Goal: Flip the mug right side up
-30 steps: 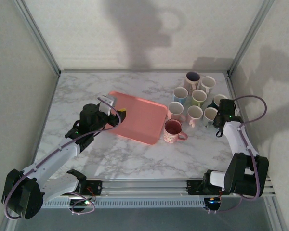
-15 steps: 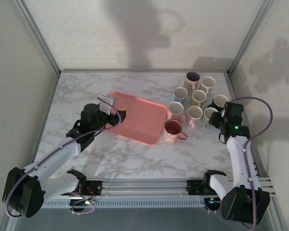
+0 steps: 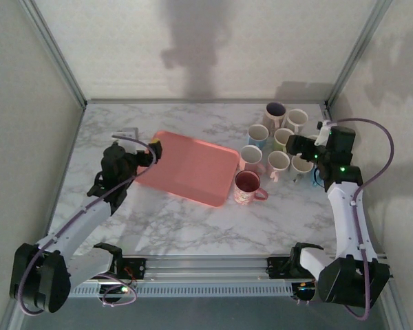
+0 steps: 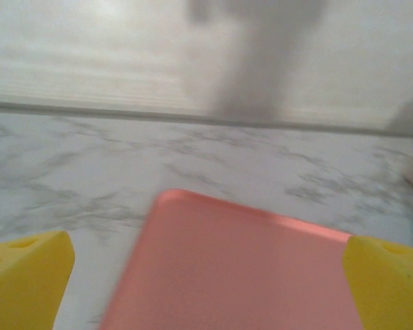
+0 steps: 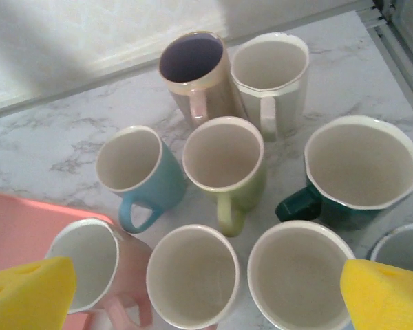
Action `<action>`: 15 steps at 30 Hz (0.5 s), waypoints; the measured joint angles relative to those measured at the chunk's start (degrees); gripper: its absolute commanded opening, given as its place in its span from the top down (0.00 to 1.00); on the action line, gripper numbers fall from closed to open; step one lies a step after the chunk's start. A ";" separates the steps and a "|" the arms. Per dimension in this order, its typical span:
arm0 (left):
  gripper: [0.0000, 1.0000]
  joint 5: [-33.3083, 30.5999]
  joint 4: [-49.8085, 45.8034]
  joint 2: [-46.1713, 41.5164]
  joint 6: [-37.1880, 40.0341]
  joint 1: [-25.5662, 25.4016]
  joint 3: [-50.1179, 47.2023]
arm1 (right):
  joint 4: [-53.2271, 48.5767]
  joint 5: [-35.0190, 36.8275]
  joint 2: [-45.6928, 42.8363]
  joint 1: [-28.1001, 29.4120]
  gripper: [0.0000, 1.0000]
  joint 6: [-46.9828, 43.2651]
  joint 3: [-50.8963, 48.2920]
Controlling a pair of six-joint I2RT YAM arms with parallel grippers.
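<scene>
Several mugs stand mouth up in a cluster at the back right of the marble table. In the right wrist view I see among them a blue mug (image 5: 134, 165), a pale green mug (image 5: 224, 161), a dark green mug (image 5: 361, 172) and two white mugs (image 5: 193, 275) (image 5: 299, 271) nearest my fingers. My right gripper (image 5: 206, 295) (image 3: 306, 141) hovers open above the cluster, holding nothing. A red-pink mug (image 3: 246, 185) stands upright beside the tray. My left gripper (image 4: 206, 278) (image 3: 143, 141) is open and empty over the tray's left corner.
A flat pink tray (image 3: 189, 165) (image 4: 241, 268) lies mid-table, nothing on it. The enclosure's back wall (image 3: 206, 48) and metal corner posts (image 3: 347, 62) bound the table. The rightmost mugs sit close to the right edge (image 3: 337, 137).
Both grippers opened wide. My right gripper lifted away from the mugs at the right edge and moved back. My left gripper drew back to the left.
</scene>
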 measured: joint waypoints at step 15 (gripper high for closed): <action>0.00 2.10 24.83 10.03 -0.13 18.18 -15.13 | 3.80 -0.63 5.60 5.46 0.01 -2.03 1.46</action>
